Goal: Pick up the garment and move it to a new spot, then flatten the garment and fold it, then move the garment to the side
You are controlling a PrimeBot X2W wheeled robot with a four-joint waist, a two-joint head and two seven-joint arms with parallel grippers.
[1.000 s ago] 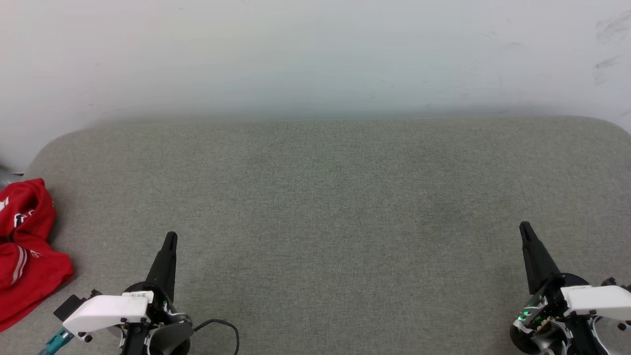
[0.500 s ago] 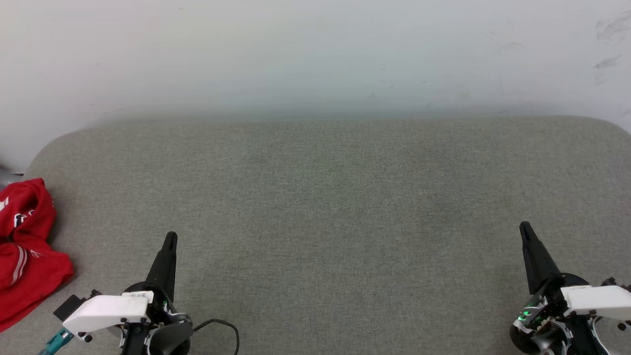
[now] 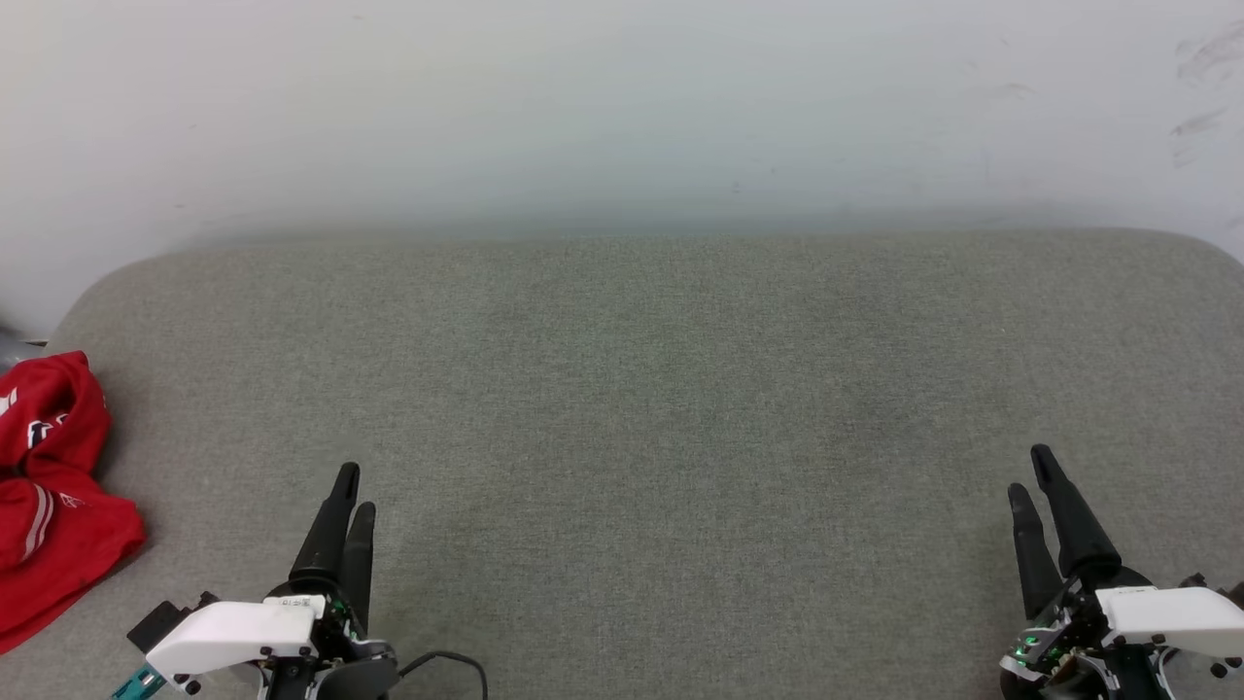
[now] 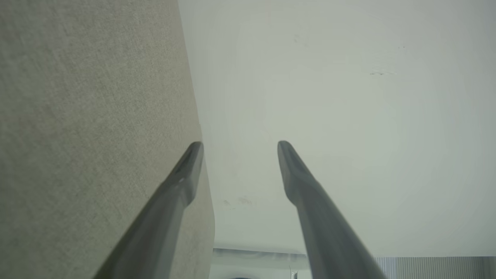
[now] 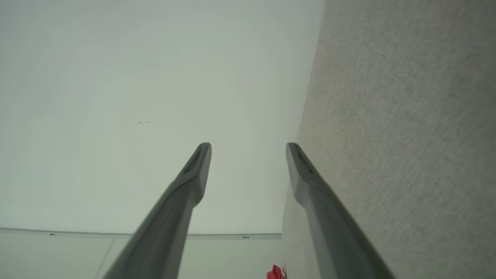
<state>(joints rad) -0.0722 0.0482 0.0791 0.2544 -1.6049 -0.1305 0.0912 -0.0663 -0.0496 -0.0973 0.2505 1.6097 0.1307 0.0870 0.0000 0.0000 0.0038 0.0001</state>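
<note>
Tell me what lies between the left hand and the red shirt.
In the head view the stretch is bare: plain grey cushion runs from the left hand to the crumpled red shirt at its left edge.

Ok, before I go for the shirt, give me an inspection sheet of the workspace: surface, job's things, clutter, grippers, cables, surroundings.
Surface: grey cloth-covered surface, flat, with rounded far corners.
Job's things: shirt, red with white marks, crumpled at the surface's left edge and partly cut off by the head view.
Clutter: nothing seen.
Grippers: left gripper open, holding nothing, over the near left of the surface; right gripper open, holding nothing, over the near right. Both are apart from the shirt.
Cables: dark cable looping beside the left wrist.
Surroundings: pale wall behind the surface, with faint scuffs at its upper right.
</note>
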